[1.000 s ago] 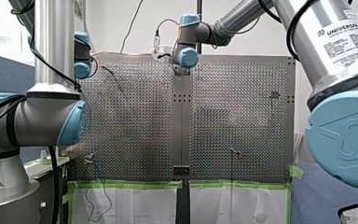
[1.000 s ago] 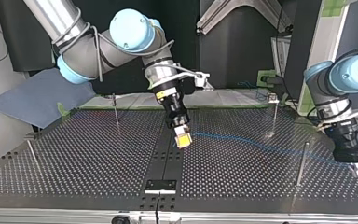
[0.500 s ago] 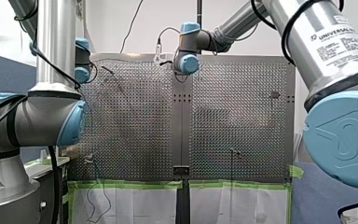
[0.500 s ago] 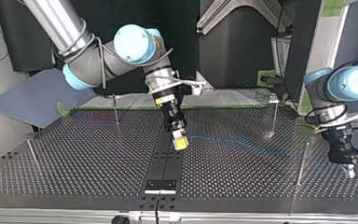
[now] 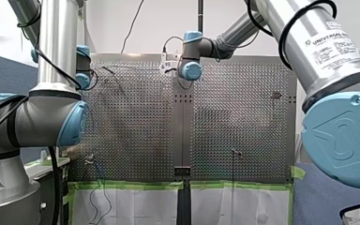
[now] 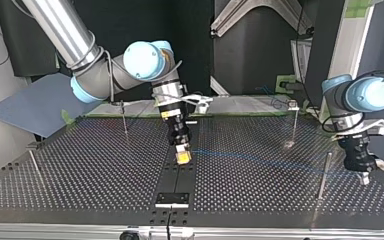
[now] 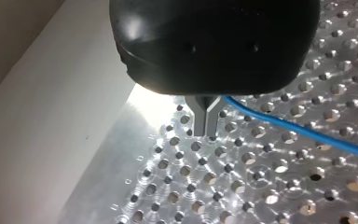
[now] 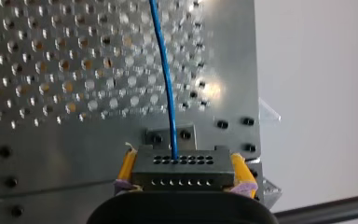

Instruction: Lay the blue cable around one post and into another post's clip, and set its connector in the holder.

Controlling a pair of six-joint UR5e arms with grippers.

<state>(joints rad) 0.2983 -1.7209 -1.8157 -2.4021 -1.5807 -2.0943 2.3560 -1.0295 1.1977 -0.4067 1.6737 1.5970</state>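
Note:
In the top view my right gripper [image 6: 182, 158], with yellow pads, hangs low over the table's dark centre strip. It is shut on a black connector block [image 8: 182, 168], gripped on both sides. The blue cable [image 8: 167, 88] leaves the block's top. It runs low across the table [image 6: 260, 160] to my left gripper [image 6: 364, 178] at that view's right. My left gripper's metal fingers [image 7: 206, 122] are pressed together just above the perforated plate, and the cable [image 7: 303, 133] comes out from behind them. A small black-and-white holder [image 6: 172, 199] sits on the centre strip, nearer the camera than the connector.
Thin posts stand on the plate: one [image 6: 123, 119] at the back left, one with a clip on top [image 6: 294, 120] at the back right, one [image 6: 324, 175] just beside my left gripper, one [image 6: 34, 165] at the left edge. The table's edge is close under my left gripper [image 7: 98, 154].
In the top view my right gripper has swung left and toward the camera with the connector. My left gripper has moved left, closer to the nearby post, and the cable has followed.

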